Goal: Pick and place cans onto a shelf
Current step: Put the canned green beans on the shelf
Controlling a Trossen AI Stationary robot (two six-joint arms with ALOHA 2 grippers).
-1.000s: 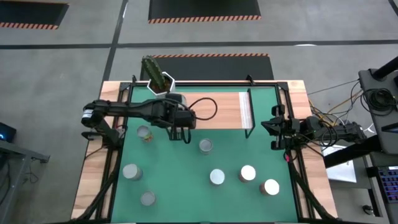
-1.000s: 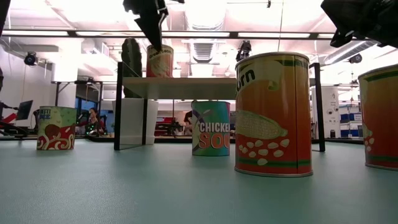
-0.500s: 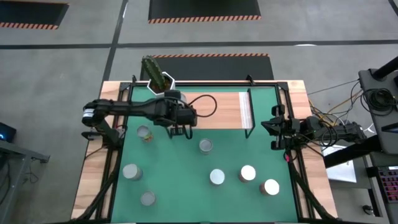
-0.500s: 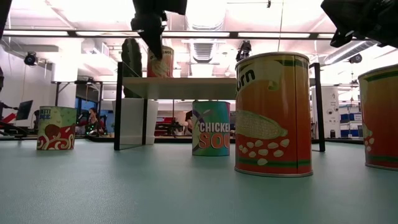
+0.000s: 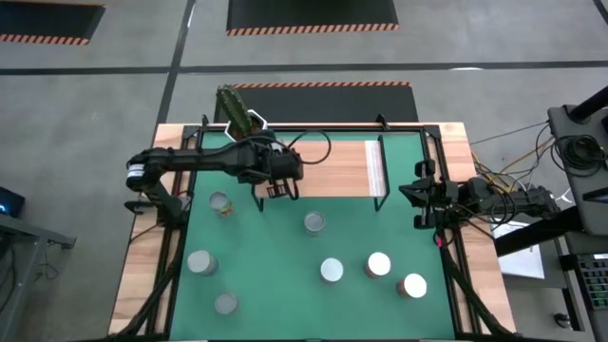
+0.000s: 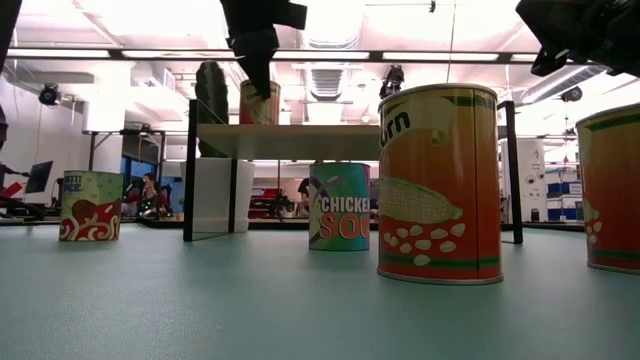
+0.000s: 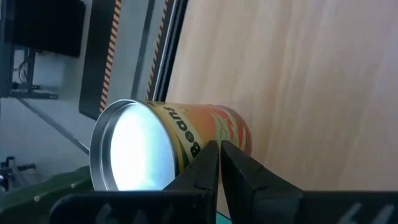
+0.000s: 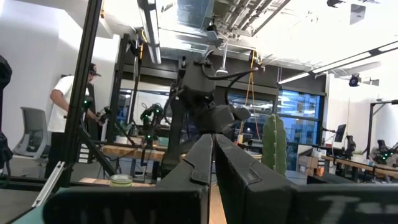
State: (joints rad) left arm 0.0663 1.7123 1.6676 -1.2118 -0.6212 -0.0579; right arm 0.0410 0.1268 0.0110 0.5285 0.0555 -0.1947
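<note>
Showing the left gripper (image 5: 276,191) above the light-wood plank shelf on its black metal frame (image 5: 332,169), fingers pressed together and holding nothing; the orange-labelled bean can with a silvery top (image 7: 168,153) stands on the planks just beside the fingertips, apparently already set down. Seven other silver-topped cans (image 5: 320,270) wait on the green mat (image 5: 275,285). Right gripper (image 5: 419,206), clenched empty, idles at the mat's right edge, clear of the work.
</note>
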